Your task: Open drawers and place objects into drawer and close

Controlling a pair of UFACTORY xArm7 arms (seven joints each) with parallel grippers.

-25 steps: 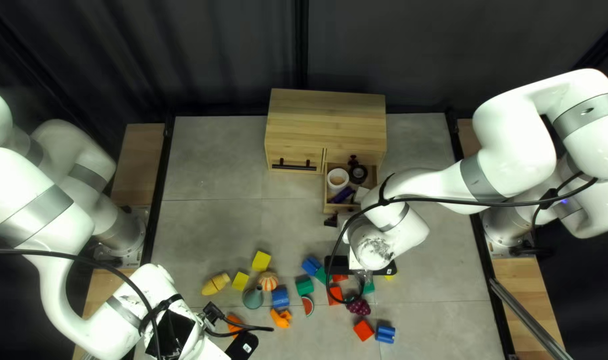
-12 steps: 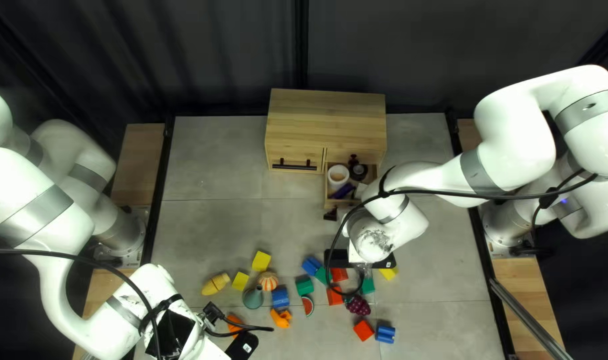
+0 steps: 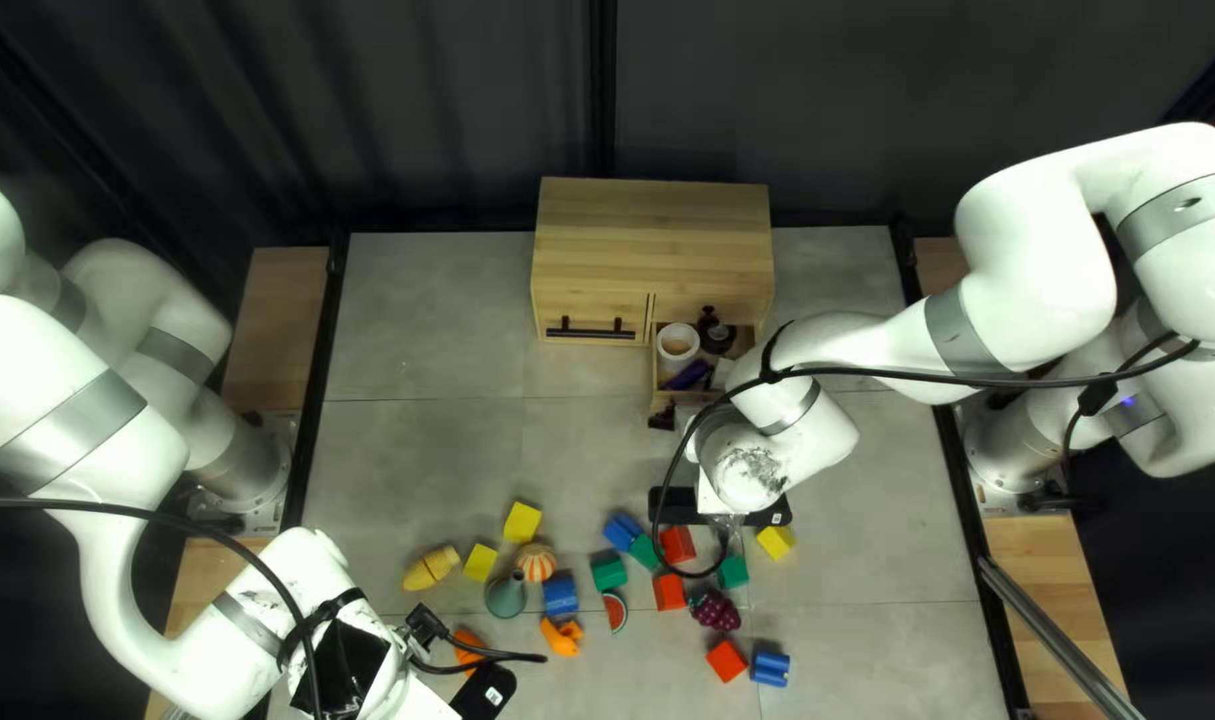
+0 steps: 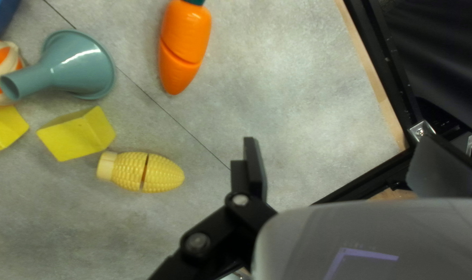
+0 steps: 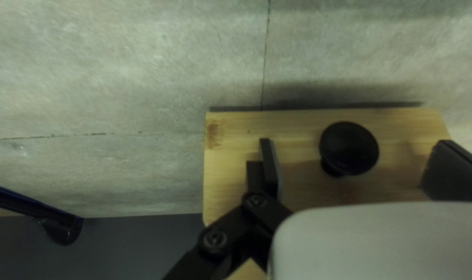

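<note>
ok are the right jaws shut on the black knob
No, the jaws stand open, with gaps on both sides of the knob.

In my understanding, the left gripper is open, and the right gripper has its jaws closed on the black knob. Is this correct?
Not fully. The right wrist view shows the jaws of the right gripper open, with a gap on each side of the black knob. The left gripper is indeed open.

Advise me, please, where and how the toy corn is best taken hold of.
I would come from above and close the jaws across the toy corn, on its two long sides, near the middle but toward the rounded tip. It lies flat and is longer than wide, so this is its narrow way. The yellow block stands close by its blunt end, leaving less room there.
</note>
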